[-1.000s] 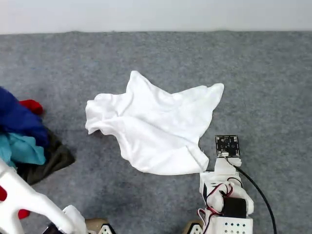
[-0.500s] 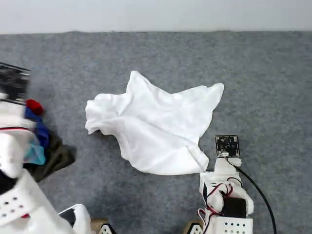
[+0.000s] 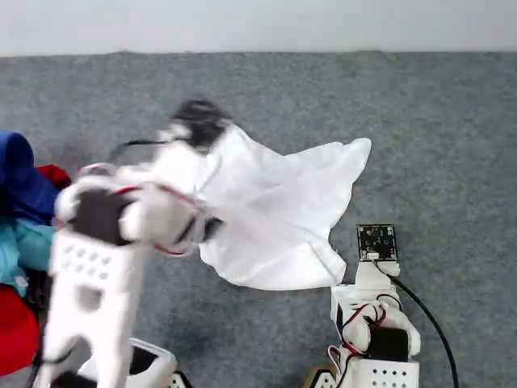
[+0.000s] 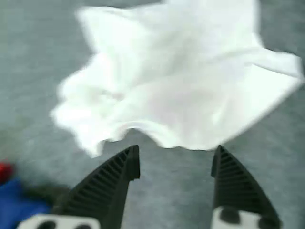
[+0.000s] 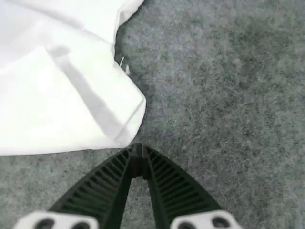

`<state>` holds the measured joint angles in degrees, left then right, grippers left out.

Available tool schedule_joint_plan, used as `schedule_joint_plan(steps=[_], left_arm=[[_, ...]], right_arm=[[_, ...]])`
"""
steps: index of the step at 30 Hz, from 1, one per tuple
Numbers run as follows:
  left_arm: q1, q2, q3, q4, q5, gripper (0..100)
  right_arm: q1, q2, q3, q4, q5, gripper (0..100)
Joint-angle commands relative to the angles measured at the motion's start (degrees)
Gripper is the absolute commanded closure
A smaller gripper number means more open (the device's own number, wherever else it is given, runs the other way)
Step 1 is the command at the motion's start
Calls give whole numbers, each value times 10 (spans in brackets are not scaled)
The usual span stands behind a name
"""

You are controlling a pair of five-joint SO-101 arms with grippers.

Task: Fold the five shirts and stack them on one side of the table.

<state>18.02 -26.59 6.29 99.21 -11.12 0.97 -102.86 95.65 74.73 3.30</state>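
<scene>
In the high view the left arm (image 3: 97, 242) covers the left part of the white shirt (image 3: 283, 210), and we find its far end hard to make out. The pile of shirts (image 3: 20, 234) at the left edge of the surface (image 3: 436, 121) is cut off by the frame. We can tell a blue shirt (image 3: 16, 182), a teal one (image 3: 24, 242) and red cloth (image 3: 14, 331), but not how many lie there.

The white shirt lies crumpled and unfolded at the middle of the surface. Its long axis runs left to right, tilting toward the far right, where one pointed corner reaches. A second corner points to the near right, just beside the right arm (image 3: 373, 323).

The left hand (image 4: 176, 152) hangs over the shirt's edge with its jaws spread wide and nothing between them. The right hand (image 5: 138, 150) has its jaws pressed together on nothing, low over the surface just beside the shirt's near-right corner.

The surface is grey and felt-like. A pale wall (image 3: 258, 24) rises along its far edge.
</scene>
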Motion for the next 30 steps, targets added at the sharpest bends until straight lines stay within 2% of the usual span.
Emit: schedule_joint_plan(steps=[1,7,20,30], left_arm=[[100,68,-6,2,20,750],[168,166,-6,-72,18,750],[169,304,-5,-200,18,750],[200,396,-6,-276,18,750]], right_arm=[[1,-7,8,1,5,987],[1,-7,8,1,5,987],[1,-7,8,1,5,987],[1,-7,8,1,5,987]])
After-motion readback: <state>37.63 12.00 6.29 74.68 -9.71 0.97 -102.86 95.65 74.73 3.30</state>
